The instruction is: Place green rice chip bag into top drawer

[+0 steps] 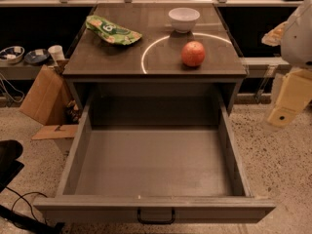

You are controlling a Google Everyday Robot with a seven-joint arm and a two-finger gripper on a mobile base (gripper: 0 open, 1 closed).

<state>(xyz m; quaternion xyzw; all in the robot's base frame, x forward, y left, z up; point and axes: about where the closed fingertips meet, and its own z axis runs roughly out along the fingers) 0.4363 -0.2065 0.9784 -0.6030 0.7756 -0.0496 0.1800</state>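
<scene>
The green rice chip bag lies flat on the cabinet top at the back left. The top drawer is pulled fully open below it, its flat bottom bare and its dark handle on the front panel. My gripper hangs at the right edge of the view, beside the cabinet's right side, level with the drawer's back. It is well away from the bag and holds nothing that I can see.
A red apple and a white bowl sit on the cabinet top to the right of the bag. A cardboard box stands on the floor to the left. Dishes sit on a low shelf at the left.
</scene>
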